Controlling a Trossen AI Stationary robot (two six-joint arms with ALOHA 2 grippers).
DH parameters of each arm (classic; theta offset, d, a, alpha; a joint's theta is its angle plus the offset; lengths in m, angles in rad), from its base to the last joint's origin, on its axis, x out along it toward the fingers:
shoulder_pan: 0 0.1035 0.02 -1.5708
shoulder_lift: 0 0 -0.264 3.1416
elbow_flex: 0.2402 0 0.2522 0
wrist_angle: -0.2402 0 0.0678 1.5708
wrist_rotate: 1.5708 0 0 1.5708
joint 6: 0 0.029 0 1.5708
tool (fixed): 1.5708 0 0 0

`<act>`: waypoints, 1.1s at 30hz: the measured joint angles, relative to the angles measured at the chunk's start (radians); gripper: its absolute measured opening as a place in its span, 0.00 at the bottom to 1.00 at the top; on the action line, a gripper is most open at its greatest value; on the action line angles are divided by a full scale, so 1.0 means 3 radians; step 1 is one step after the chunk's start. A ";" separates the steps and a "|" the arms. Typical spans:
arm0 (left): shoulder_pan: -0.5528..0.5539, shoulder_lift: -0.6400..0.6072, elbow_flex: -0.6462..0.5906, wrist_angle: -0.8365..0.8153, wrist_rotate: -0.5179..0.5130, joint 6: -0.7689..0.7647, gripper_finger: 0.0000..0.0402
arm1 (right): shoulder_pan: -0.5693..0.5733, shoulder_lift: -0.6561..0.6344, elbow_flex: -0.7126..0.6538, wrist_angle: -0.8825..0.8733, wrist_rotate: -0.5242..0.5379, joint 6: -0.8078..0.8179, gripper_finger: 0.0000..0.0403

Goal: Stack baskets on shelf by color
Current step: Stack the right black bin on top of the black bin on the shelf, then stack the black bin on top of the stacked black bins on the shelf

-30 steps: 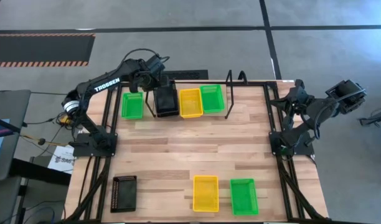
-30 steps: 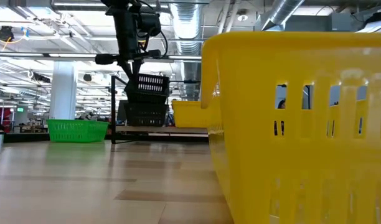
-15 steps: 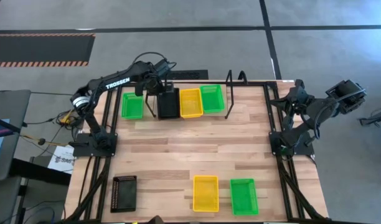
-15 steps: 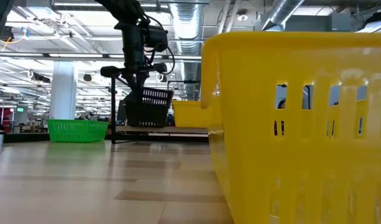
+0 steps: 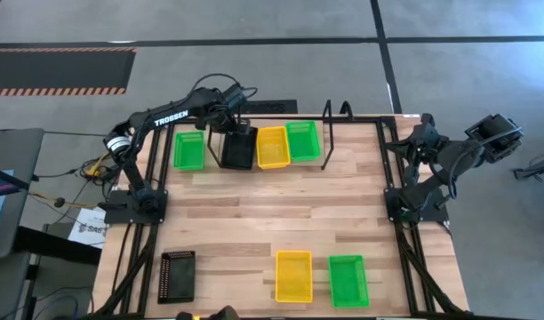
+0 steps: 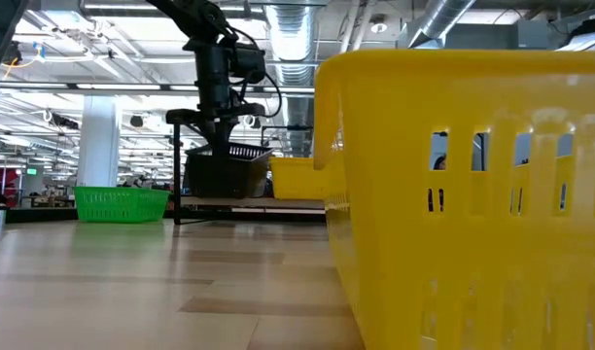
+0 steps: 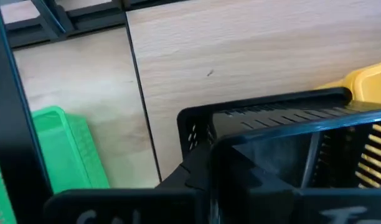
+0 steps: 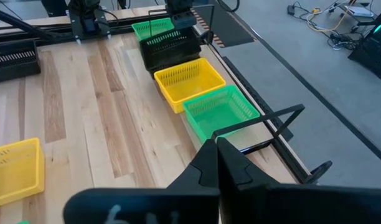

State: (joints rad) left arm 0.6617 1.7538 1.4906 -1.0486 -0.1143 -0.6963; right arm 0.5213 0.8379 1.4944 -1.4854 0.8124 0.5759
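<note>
Seven basket spots visible from above: three green baskets [image 5: 188, 150] [image 5: 302, 140] [image 5: 348, 280], two yellow baskets [image 5: 273, 147] [image 5: 293, 275], two black baskets [image 5: 238, 148] [image 5: 176, 276]. Any nested stacks can't be told apart, so actual counts may be higher. One shelf [image 5: 254, 166], two robot arms.

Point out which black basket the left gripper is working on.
The black basket on the shelf, between a green and a yellow one, under the left gripper. The other black basket lies upside down at the table's near edge.
</note>
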 joint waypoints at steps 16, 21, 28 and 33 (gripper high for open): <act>0.0122 0.0000 0.0075 0.0084 0.0335 0.0017 0.36 | 0.0001 0.0000 0.0000 0.0018 -0.0001 0.0007 0.01; 0.0216 0.0000 0.0394 0.0065 0.0601 0.0019 0.41 | 0.0000 -0.0001 0.0000 0.0018 -0.0011 0.0035 0.01; 0.0286 -0.0001 0.0843 -0.0140 0.0440 0.0215 0.41 | 0.0001 -0.0001 0.0000 0.0018 -0.0013 0.0085 0.01; 0.0266 -0.0003 0.1056 -0.0429 0.0341 0.0251 0.41 | 0.0001 0.0000 0.0000 0.0018 -0.0013 0.0086 0.01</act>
State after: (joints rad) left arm 0.7415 1.7531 1.8074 -1.1774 -0.0120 -0.6209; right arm 0.5215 0.8378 1.4944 -1.4799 0.8085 0.6018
